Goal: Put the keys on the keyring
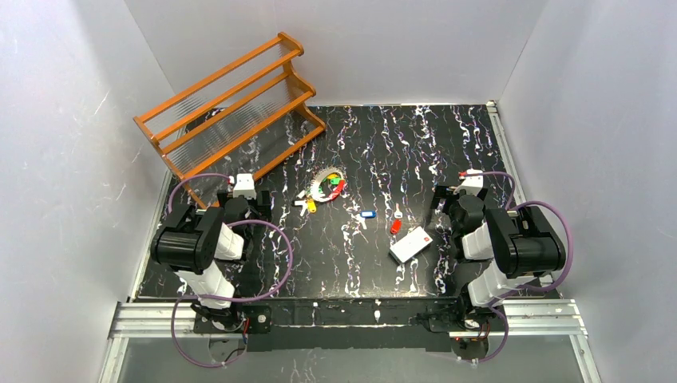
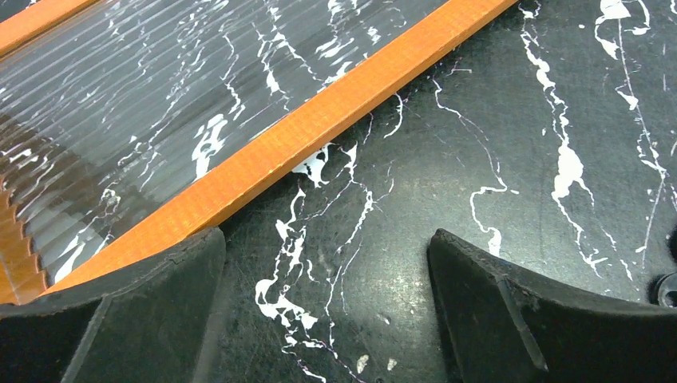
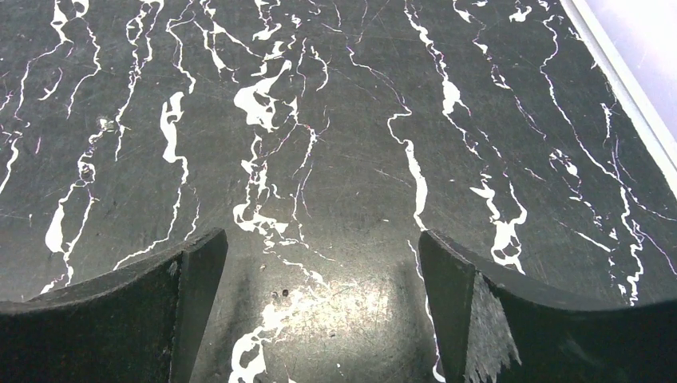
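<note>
Whitish-silver wire, thin: the keyring [image 1: 322,184] lies flat on the surface [image 3: 319,120], to the right of the L jaws and well apart from them, further again from the R jaws. A few keys [image 1: 338,187] (green, red, yellow heads) bunch at its rim on the R-jaws side; threaded or just touching, can't tell from the top view. A white key [image 1: 301,202] and a yellow key [image 1: 311,206] lie loose near the ring. The blue key [image 1: 367,214] and red key [image 1: 395,226] sit between the two pairs of jaws, nearer the R ones. Neither wrist view shows the ring; of the keys, only part of a black head shows, at the right edge of the left view.

Handling, as a judgement: the keys are tiny, light and stiff, w/ slick plastic heads, and are likely to skid or flip if nudged. Best pinched across the coloured head, leaving the hole end free. The ring is light and prob. springy; grip its bare rim away from the bunch.

L jaws are wide apart w/ nothing between the fingers [image 2: 160,279], over bare surface w/ the orange rack [image 2: 303,136] just ahead. R jaws are also wide and empty, over bare surface. A white card [image 1: 411,243] lies near the R jaws, on the side toward the L ones.
</note>
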`<state>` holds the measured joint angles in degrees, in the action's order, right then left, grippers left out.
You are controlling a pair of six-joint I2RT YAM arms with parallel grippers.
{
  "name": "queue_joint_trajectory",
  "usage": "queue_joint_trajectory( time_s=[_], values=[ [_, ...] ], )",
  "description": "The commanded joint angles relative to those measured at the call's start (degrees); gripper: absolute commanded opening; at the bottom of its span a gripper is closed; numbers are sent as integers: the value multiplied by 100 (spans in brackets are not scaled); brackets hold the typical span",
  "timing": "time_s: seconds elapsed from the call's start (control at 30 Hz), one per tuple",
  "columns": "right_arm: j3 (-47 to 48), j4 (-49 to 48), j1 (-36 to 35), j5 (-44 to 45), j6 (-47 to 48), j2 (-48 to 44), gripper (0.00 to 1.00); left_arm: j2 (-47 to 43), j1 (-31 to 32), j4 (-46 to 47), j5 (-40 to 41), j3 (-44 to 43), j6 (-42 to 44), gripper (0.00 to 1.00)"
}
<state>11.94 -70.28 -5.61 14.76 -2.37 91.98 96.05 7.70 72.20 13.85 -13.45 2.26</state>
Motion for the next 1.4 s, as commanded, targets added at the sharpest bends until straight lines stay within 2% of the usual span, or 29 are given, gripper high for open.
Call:
queue_joint_trajectory(
  time_s=[0.0,0.33,0.4,0.47,0.5,0.6,0.67,0.7,0.8,0.87,1.0,1.1,1.23,1.37],
  values=[
    [165,-108,75,-119,-16,-48,99,-14,-50,-13,39,-98,-77,98],
    [112,-185,89,-119,-18,-51,99,-45,-52,-35,270,-111,-157,98],
    [-7,-409,94,-121,37,-188,99,-355,-43,-512,61,-193,-41,98],
    [30,354,80,-239,-5,-1043,99,-1201,-41,-1825,25,-546,-107,98],
    [197,1250,86,-344,-118,-1532,99,-1541,-41,-2637,167,-816,-498,98],
    [996,3366,92,56,-1669,-2486,99,-2195,-41,-4394,482,-1655,-1458,98],
    [1526,4687,94,493,-2738,-2876,99,-2357,-41,-4939,438,-1916,-1925,98],
    [1730,5082,95,592,-2945,-2993,99,-2384,-41,-5131,330,-2024,-2085,98],
    [1906,5403,95,597,-3096,-3258,99,-2370,-41,-5422,-375,-2178,-2405,98],
    [2055,6098,95,637,-3530,-3396,99,-2292,-42,-5283,-1021,-2158,-2580,98],
    [1746,5846,89,-316,-3238,-3490,99,-1861,-46,-5030,-2471,-2384,-2884,96],
    [1612,5686,90,-1039,-3163,-3358,99,-1431,-41,-5277,-3136,-2729,-2967,83],
    [1701,5545,94,-2152,-3119,-2856,99,-1035,132,-5345,-3373,-2927,-3106,72],
    [1977,5659,77,-2833,-2962,-2332,99,-793,791,-5805,-2816,-3295,-2797,67]
  ],
)
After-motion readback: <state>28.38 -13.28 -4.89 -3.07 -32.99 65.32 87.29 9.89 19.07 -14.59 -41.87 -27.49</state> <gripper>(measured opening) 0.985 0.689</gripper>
